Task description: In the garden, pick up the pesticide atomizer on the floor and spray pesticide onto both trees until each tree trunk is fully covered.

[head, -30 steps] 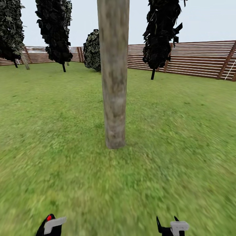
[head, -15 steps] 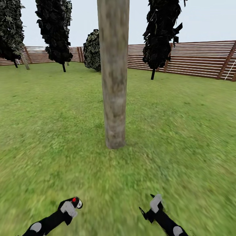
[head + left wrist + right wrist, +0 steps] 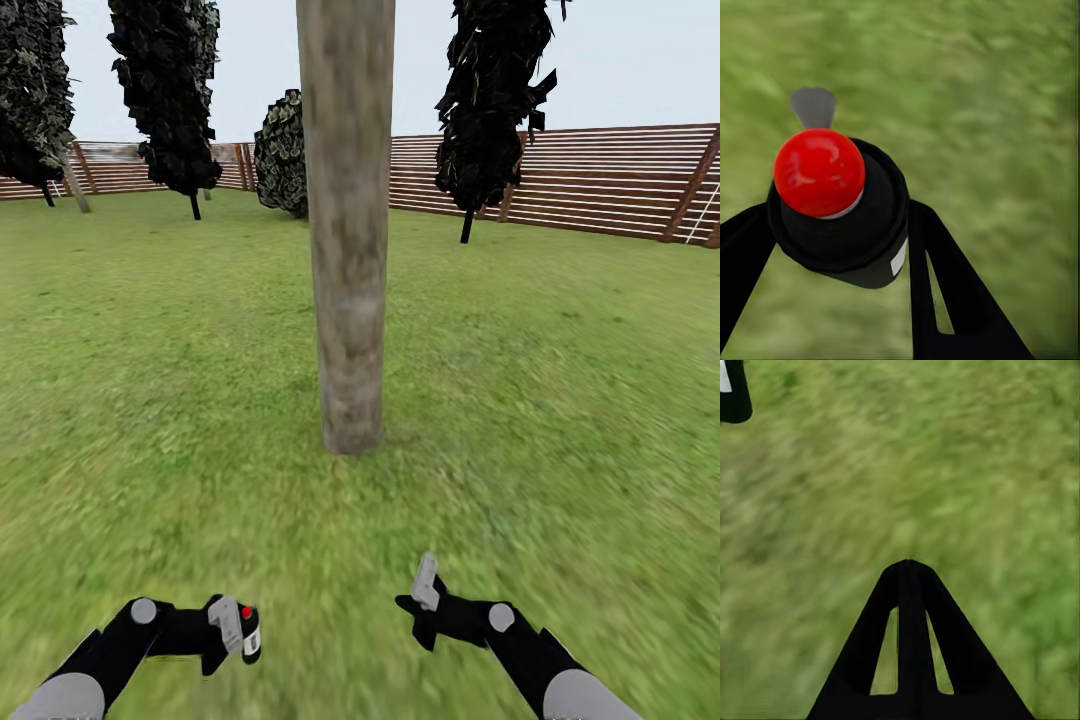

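**Both arms raised toward the trunk, sprayer in the left claw**

Left: the left claw (image 3: 238,632) grips the sprayer (image 3: 245,628), a black bottle with a red cap, low over the lawn (image 3: 150,420). A second ago this claw sat at the lower edge of the head view; it has since risen and swung inward, so the bottle is now carried ahead of the robot. The left wrist view shows the grip plainly: black fingers (image 3: 945,292) flank the bottle's dark body (image 3: 847,225) on both sides, the red cap (image 3: 819,172) faces the camera, and a grey tab (image 3: 813,106) juts beyond it.

Centre: the near tree trunk (image 3: 345,230), smooth and mottled grey-tan, stands upright on the grass, well apart from both claws. The camera has not shifted. No covering is visible on the bark, so spraying appears not yet begun; the raised arms suggest aiming is the step in hand.

Right: the right claw (image 3: 425,597) has likewise climbed and turned inward. The right wrist view shows its fingers (image 3: 909,645) pressed together on nothing, over grass.

Behind stand dark narrow trees (image 3: 165,90) and a slatted fence (image 3: 600,180).
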`<state>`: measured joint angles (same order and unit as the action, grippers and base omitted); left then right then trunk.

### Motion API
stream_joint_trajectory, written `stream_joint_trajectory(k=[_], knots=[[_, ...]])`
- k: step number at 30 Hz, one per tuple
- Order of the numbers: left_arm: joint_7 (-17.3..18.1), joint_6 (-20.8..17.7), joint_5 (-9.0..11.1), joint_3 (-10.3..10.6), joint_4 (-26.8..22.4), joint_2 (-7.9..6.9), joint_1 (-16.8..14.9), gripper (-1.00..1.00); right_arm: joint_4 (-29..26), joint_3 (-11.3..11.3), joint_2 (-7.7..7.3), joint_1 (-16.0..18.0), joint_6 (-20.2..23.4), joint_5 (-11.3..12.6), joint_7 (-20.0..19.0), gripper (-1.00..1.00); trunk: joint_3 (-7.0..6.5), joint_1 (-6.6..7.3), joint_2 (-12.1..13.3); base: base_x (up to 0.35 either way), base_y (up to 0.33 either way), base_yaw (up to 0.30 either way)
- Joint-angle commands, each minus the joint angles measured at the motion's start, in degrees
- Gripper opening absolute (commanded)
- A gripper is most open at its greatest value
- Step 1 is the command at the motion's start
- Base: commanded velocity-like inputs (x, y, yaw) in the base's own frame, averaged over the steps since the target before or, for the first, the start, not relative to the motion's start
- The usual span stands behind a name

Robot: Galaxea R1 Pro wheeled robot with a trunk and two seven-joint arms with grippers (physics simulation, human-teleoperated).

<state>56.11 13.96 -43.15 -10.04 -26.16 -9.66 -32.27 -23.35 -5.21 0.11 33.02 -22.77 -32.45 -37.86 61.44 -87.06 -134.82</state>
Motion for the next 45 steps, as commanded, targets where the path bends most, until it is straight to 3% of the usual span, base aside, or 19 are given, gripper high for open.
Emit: stream_joint_trajectory(k=[1,5,7,8,9,15,19,28,35,38,45], knots=[[0.11,-0.34,-0.63,0.05,-0.01,0.21,-0.09,-1.00,-0.34,-0.02,0.15,0.01,0.02,-0.07,-0.18,-1.00,0.00,0.00,0.00,0.000,0.000,0.000],[0.29,-0.94,-5.29,1.42,-0.03,2.30,-0.55,-1.00,-1.06,-0.06,1.47,0.02,0.08,-0.74,-0.53,-1.00,0.00,0.00,0.00,0.000,0.000,0.000],[0.41,-1.00,-7.23,1.82,-0.03,3.20,-0.83,-1.00,-1.12,-0.06,2.54,0.02,0.09,-2.48,-0.70,-1.00,0.00,0.00,0.00,0.000,0.000,0.000],[0.60,-1.01,-7.97,1.93,-0.03,3.58,-0.90,-1.00,-1.14,-0.06,3.29,0.03,0.09,-3.83,-0.77,-1.00,0.00,0.00,0.00,0.000,0.000,0.000],[1.40,-1.03,-9.34,2.17,-0.09,5.06,-1.11,-1.00,-1.13,-0.05,6.15,0.03,0.09,-9.92,-0.89,-1.00,0.00,0.00,0.00,0.000,0.000,0.000],[1.54,-1.15,-9.52,4.39,0.00,6.23,-2.24,-1.00,-1.25,-0.06,7.77,0.03,0.10,-11.41,-0.94,-1.00,0.00,0.00,0.00,0.000,0.000,0.000],[1.55,-1.21,-9.73,5.54,0.12,7.78,-2.34,-1.00,-1.26,-0.06,8.09,0.03,0.09,-11.49,-1.22,-1.00,0.00,0.00,0.00,0.000,0.000,0.000],[1.49,-1.38,-9.76,7.66,0.14,9.27,-2.35,-1.00,-1.59,-0.05,8.37,0.03,0.07,-11.50,-2.03,-1.00,0.00,0.00,0.00,0.000,0.000,0.000],[1.02,-2.99,-9.85,8.06,0.14,10.66,-2.29,-1.00,-1.70,-0.02,8.42,0.03,0.00,-11.41,-2.06,-1.00,0.00,0.00,0.00,0.000,0.000,0.000],[0.78,-5.44,-9.71,12.25,0.14,10.88,-2.28,-1.00,-1.70,-0.04,8.43,0.03,-0.07,-11.41,-2.05,-1.00,0.00,0.00,0.00,0.000,0.000,0.000],[-0.90,-5.94,-9.67,13.60,0.14,12.07,-2.19,-1.00,-1.78,-0.06,9.36,0.03,-0.08,-11.41,-2.06,-1.00,0.00,0.00,0.00,0.000,0.000,0.000]])
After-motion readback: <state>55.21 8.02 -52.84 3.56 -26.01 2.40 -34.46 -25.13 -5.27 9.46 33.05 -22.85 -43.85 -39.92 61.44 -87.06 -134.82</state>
